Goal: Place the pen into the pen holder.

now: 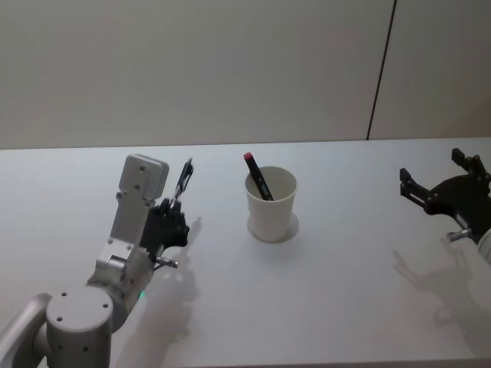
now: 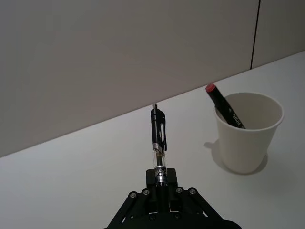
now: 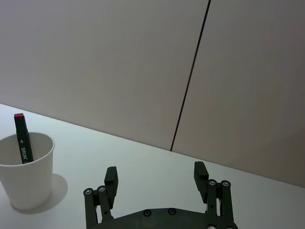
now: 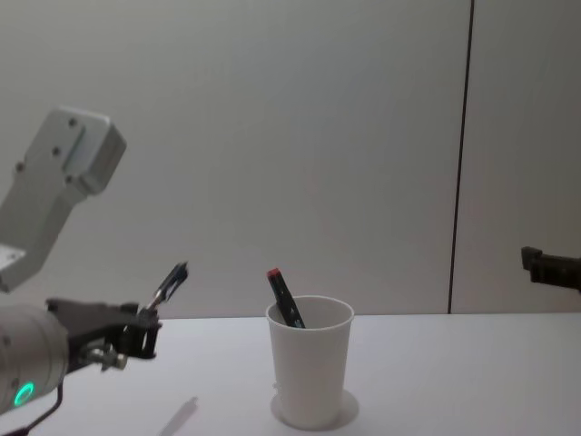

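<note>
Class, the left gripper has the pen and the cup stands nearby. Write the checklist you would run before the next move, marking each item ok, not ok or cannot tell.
1. Pen clamped in the left gripper: ok, held by one end, lifted off the table.
2. Pen holder upright: ok.
3. Room inside the pen holder: ok, one red-capped marker leans on the rim and the rest of the mouth is open.
4. Pen above the mouth: not ok, it is off to the holder's left.
5. Pen pointing down: not ok, its free end tilts upward.
6. Right gripper out of the way: ok, open, far to the right.
</note>
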